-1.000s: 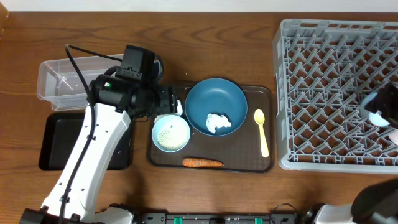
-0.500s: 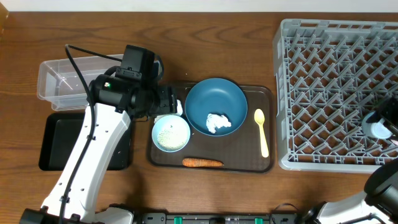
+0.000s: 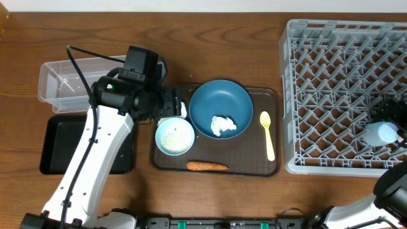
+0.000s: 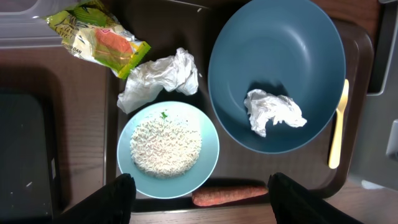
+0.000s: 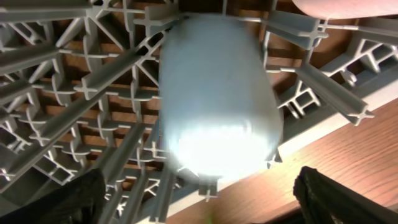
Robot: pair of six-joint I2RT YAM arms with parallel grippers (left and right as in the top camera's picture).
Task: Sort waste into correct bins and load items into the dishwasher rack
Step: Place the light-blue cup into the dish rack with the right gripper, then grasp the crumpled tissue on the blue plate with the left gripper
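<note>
My left gripper (image 4: 202,202) hovers open over the brown tray, its fingers either side of the orange carrot (image 4: 230,194) lying below. Ahead of it sit the light blue bowl of rice grains (image 4: 168,149), a crumpled tissue (image 4: 158,78), the green-and-orange snack wrapper (image 4: 96,37) and the dark blue plate (image 4: 280,56) holding another tissue (image 4: 270,112). The yellow spoon (image 4: 339,124) lies to the right of the plate. My right gripper (image 5: 202,205) stands wide open above the light blue cup (image 5: 214,93), which lies on its side in the grey dishwasher rack (image 3: 343,63), free of the fingers.
The clear tub (image 3: 63,79) and the black tray (image 3: 63,146) sit left of the brown serving tray (image 3: 270,168). A pink rim (image 5: 348,6) shows at the top of the right wrist view. The rack's front wall and bare wood lie just below the cup.
My right gripper has opened and let go of the light blue cup, which has dropped toward the rack's front right corner. The left arm has not moved.
</note>
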